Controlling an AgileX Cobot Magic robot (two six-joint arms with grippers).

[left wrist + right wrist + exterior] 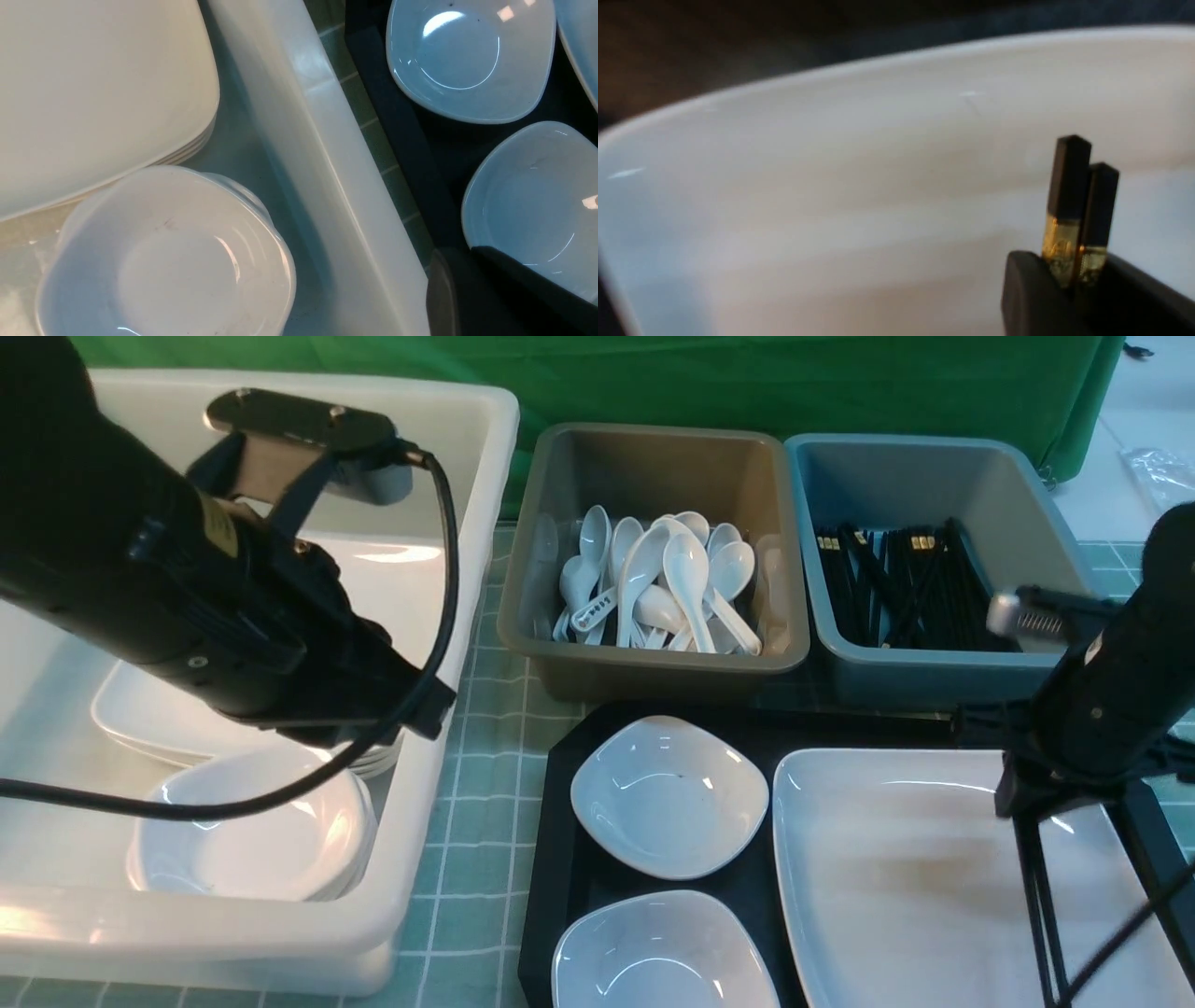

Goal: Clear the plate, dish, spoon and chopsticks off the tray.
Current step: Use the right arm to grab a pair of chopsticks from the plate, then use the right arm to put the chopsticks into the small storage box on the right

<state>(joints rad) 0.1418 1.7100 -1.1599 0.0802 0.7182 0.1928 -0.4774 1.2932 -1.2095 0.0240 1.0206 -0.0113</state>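
Note:
The large white plate lies on the right side of the black tray, with two small white dishes to its left. My right gripper is shut on the gold-banded thick ends of the black chopsticks, low over the plate. My right arm reaches over the plate's right part. My left gripper is shut and empty, hanging over the white tub's wall next to the near dish. I see no spoon on the tray.
A white tub on the left holds stacked plates and dishes. Behind the tray stand a brown tub with several white spoons and a blue-grey tub with several black chopsticks. Green cloth hangs behind them.

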